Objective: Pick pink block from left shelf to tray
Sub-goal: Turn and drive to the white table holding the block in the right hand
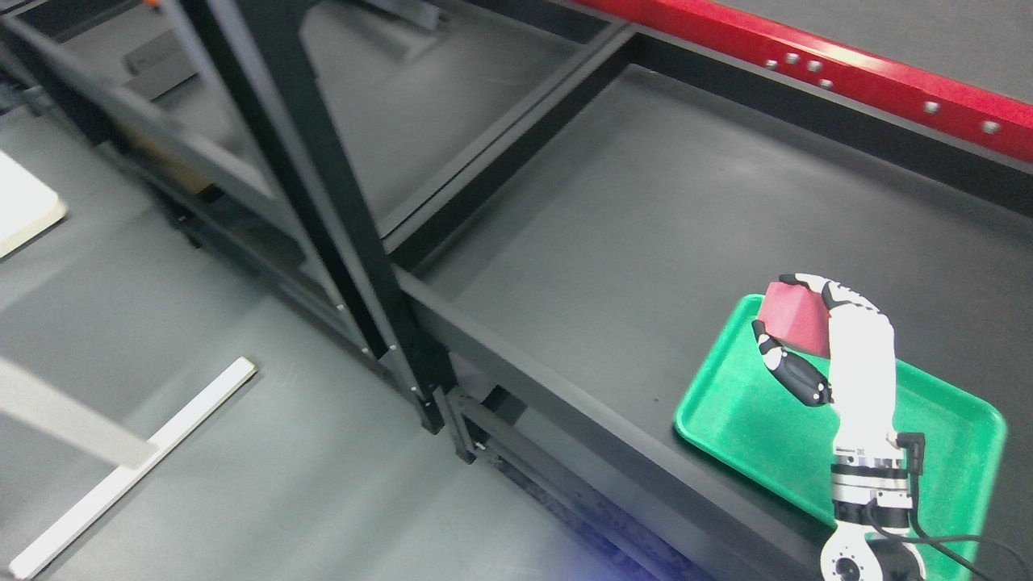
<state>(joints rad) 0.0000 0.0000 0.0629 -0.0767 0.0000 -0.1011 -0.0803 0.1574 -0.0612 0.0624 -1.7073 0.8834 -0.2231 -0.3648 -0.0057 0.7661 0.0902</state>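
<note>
The fingers (795,375) of the right hand (823,339) are curled around the pink block (795,323), a dark thumb under its lower edge and the white fingers over its top and right side, so the block is held clear above the far left corner of the green tray (726,420), in the lower right of the frame. By my reading this is the lifting step: the carry looks barely begun, and the next move calls for carrying the block away from the tray, the fingers kept closed. The block looks wedge-like, its long axis running from upper left to lower right, broad face turned toward the lower left. The tray rests on the black shelf (613,226). The left hand is out of view.
</note>
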